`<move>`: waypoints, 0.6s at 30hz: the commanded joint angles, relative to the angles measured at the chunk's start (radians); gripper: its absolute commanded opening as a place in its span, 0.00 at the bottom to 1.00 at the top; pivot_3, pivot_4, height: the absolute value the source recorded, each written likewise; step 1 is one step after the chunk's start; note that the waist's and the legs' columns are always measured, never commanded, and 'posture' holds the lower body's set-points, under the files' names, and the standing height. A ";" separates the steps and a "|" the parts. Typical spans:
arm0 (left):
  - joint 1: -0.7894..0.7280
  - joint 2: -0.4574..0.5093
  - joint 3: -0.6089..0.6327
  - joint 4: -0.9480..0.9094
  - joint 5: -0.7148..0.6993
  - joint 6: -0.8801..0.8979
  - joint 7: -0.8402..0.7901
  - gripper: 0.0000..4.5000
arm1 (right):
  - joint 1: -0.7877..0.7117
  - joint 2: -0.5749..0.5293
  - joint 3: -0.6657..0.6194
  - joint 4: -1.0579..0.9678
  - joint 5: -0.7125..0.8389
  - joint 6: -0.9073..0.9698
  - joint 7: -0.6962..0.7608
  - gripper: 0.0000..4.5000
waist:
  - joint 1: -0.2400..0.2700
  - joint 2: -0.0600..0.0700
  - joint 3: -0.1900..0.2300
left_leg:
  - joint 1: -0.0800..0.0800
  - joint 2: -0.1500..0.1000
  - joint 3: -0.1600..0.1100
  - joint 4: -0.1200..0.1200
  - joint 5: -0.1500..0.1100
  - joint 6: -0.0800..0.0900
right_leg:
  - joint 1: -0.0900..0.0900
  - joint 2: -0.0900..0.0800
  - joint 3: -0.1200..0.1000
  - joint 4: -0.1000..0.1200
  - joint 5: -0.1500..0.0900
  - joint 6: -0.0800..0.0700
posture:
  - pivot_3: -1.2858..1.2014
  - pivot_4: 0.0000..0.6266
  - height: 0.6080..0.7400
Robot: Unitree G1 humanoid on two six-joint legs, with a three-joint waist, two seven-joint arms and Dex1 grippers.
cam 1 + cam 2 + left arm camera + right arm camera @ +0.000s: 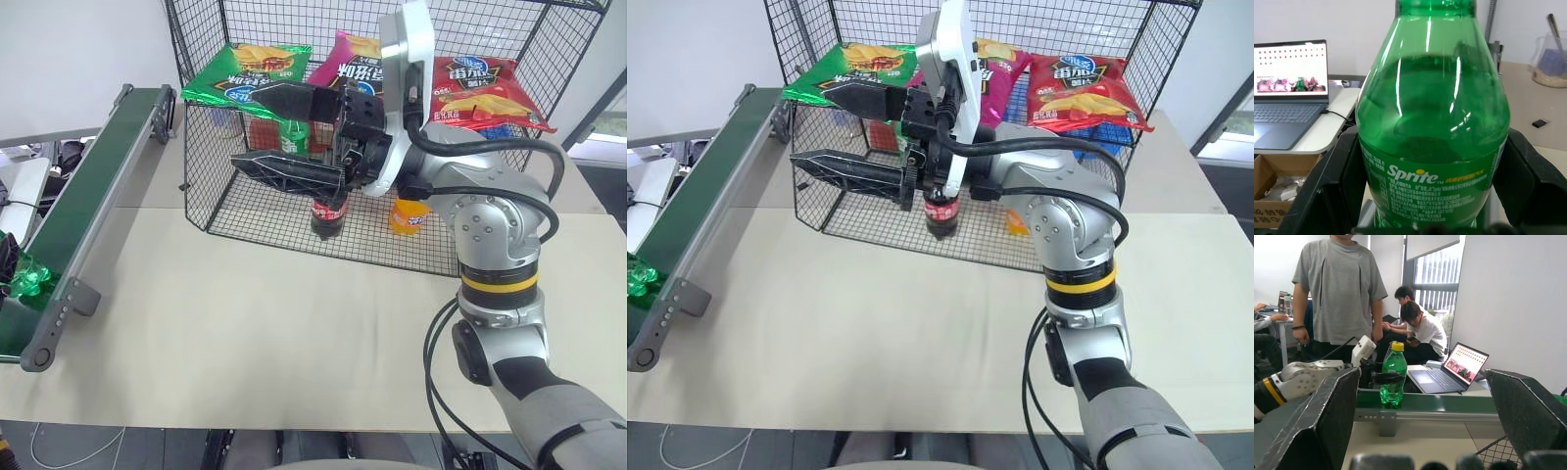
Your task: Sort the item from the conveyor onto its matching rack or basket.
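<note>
The item, a clear-green soda bottle (1432,127) with a green Sprite label, stands between my left gripper's two black fingers (1327,186). The right wrist view shows its yellow cap, the bottle (1394,377) upright on the conveyor (1449,404), and my left gripper (1382,378) shut on its middle. From the head, the conveyor (93,181) runs along the table's left side, with the bottle (29,281) at its near end. My right gripper (247,130) hangs open and empty in front of the black wire rack (245,211), fingers pointing left.
Chip bags (250,70) lie on the rack's upper shelf. On its mesh floor stand a green-capped bottle (292,137), a cola bottle (328,213) and an orange bottle (407,217). Beyond the conveyor are a laptop (1449,369), a standing person (1337,289) and seated people (1420,328).
</note>
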 commanded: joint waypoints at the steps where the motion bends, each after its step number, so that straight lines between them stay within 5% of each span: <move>1: -0.019 0.057 -0.054 -0.228 -0.127 0.097 -0.047 0.67 | 0.009 -0.028 0.012 -0.009 -0.038 0.000 -0.023 1.00 | 0.004 -0.002 0.000 | -0.001 0.000 0.000 0.000 0.000 0.000 | 0.000 0.000 0.000 0.000 0.000 0.000 | 0.52 0.24 1.00; 4: -0.042 0.092 -0.141 -0.323 -0.191 0.175 -0.085 0.67 | 0.024 -0.042 0.027 0.009 -0.069 0.016 -0.049 1.00 | 0.004 -0.003 0.000 | -0.002 0.000 -0.001 0.000 0.000 0.000 | 0.000 -0.001 -0.001 -0.001 0.000 0.000 | 0.52 0.24 1.00; 8: -0.144 0.107 -0.331 -0.394 -0.231 0.236 -0.110 0.67 | 0.235 -0.115 0.025 -0.146 -0.084 0.029 -0.087 1.00 | 0.009 -0.004 -0.001 | -0.002 0.000 -0.002 0.000 0.000 0.000 | 0.002 -0.001 -0.002 -0.002 0.000 0.000 | 0.52 0.24 1.00; 18: -0.473 -0.152 -0.762 -0.060 0.083 -0.020 -0.094 0.67 | 0.374 -0.106 0.070 -0.264 -0.242 0.058 -0.332 1.00 | -0.002 0.001 0.002 | -0.002 -0.001 0.002 0.000 0.001 -0.001 | -0.001 0.017 0.003 -0.002 0.000 0.000 | 0.52 0.24 1.00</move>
